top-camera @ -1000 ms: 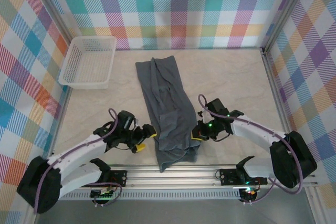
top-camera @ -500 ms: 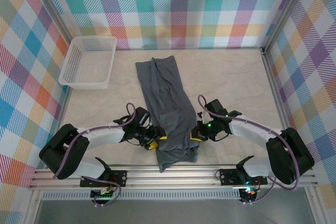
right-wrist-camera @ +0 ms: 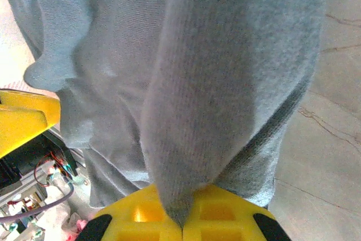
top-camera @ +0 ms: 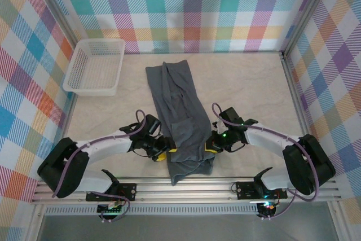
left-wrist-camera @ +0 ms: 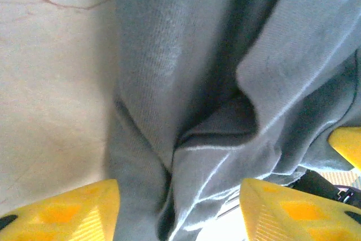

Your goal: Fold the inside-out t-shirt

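Observation:
The slate-grey t-shirt (top-camera: 177, 111) lies as a long narrow strip down the middle of the table, its near end bunched by the front rail. My left gripper (top-camera: 167, 152) is at the strip's left edge near that end, open, with folds of the t-shirt (left-wrist-camera: 186, 111) lying between its yellow fingers (left-wrist-camera: 67, 213). My right gripper (top-camera: 210, 146) is at the strip's right edge, shut on a pinched ridge of the t-shirt (right-wrist-camera: 225, 83) that rises from its yellow fingers (right-wrist-camera: 146, 218). The left gripper's yellow finger shows at the left edge of the right wrist view.
A white lattice basket (top-camera: 95, 66) stands at the far left of the table. Plaid walls close in the back and both sides. The metal rail (top-camera: 186, 187) runs along the near edge, just beyond the shirt's bunched end.
The left arm swung in from the left, bringing its gripper to the shirt's left edge and over the cloth. The right gripper stayed at the right edge.

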{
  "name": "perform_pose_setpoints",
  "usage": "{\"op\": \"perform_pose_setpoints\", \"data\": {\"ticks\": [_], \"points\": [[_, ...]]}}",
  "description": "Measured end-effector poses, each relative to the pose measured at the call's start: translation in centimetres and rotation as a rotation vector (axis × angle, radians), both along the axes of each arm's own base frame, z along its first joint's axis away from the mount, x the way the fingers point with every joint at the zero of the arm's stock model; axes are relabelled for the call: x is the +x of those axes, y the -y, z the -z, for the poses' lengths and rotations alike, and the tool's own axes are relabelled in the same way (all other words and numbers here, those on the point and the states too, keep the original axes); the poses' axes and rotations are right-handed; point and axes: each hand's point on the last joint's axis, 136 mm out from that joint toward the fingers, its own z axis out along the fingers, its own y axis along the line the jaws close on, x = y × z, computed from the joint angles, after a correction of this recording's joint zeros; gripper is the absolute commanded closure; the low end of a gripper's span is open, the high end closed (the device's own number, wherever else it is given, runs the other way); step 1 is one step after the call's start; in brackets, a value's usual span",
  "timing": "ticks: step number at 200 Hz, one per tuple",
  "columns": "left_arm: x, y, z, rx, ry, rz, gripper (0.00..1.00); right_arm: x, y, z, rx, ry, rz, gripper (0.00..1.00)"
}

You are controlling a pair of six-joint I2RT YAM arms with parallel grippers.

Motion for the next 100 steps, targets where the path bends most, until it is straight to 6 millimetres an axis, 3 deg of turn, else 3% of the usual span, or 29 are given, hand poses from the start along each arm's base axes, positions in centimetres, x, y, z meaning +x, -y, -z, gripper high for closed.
{"op": "perform_pose_setpoints", "data": {"ticks": [23,51,77,100], "points": [[-0.7,0.5,1.2,0.008,-0.042,0.032,0.52,0.0,0.0,0.0,-0.003,0.002,0.002,0.99],[-0.5,0.9,0.9,0.005,-0.039,0.040,0.49,0.1,0.1,0.1,-0.009,0.004,0.007,0.99],[-0.7,0.1,1.0,0.053,-0.046,0.047,0.38,0.2,0.2,0.1,-0.012,0.006,0.008,0.99],[-0.9,-0.8,0.9,0.098,-0.044,0.034,0.37,0.2,0.2,0.1,-0.012,0.006,0.008,0.99]]}}
